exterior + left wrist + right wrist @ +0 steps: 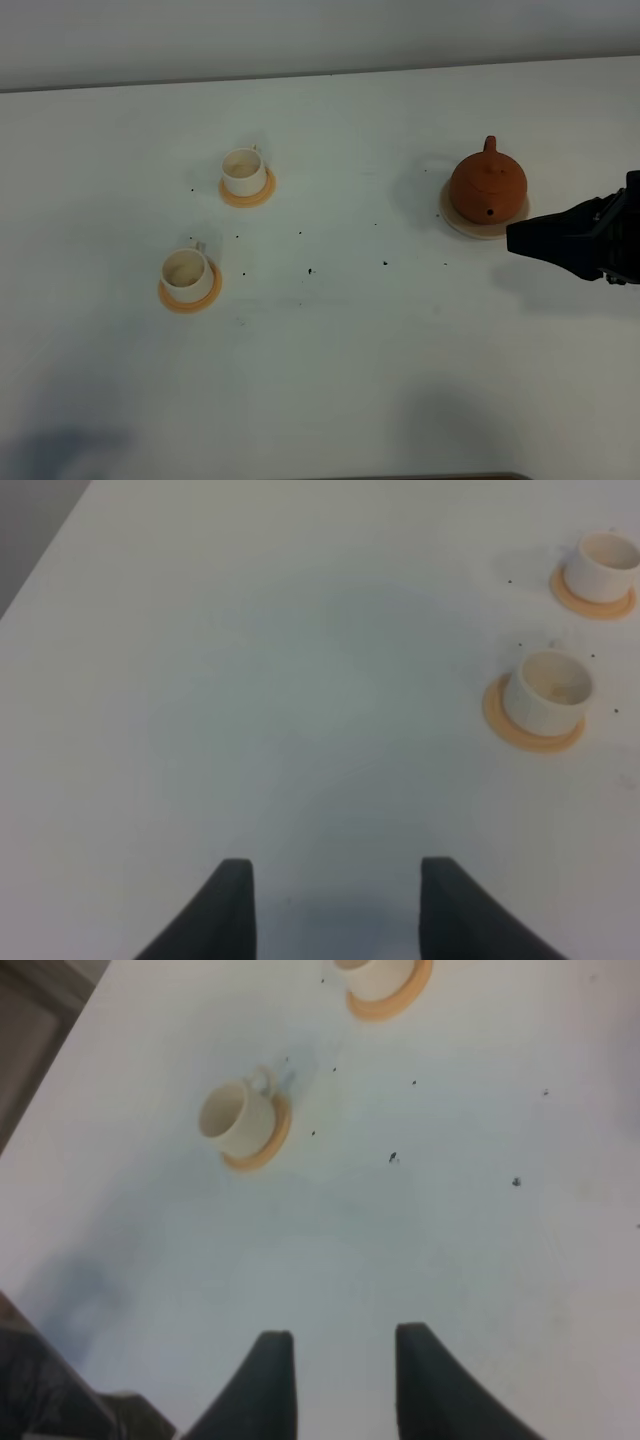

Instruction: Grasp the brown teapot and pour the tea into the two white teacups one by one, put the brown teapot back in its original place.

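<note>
The brown teapot (pixel 488 185) stands upright on its pale beige disc (pixel 466 226) at the right of the table, lid on. Two white teacups stand on orange saucers at the left: one farther back (pixel 244 172) and one nearer the front (pixel 187 272). My right gripper (pixel 512 238) is just in front of and right of the teapot, above the table. In the right wrist view it (pixel 345 1355) is open and empty, with both cups (pixel 235 1115) (pixel 375 970) ahead. My left gripper (pixel 338 890) is open and empty over bare table, with both cups (pixel 549 688) (pixel 607 565) off to one side.
Small dark specks (pixel 310 270) are scattered on the white table (pixel 330 380) between the cups and the teapot. The table's far edge (pixel 320 72) meets a grey wall. The left arm is out of the exterior view.
</note>
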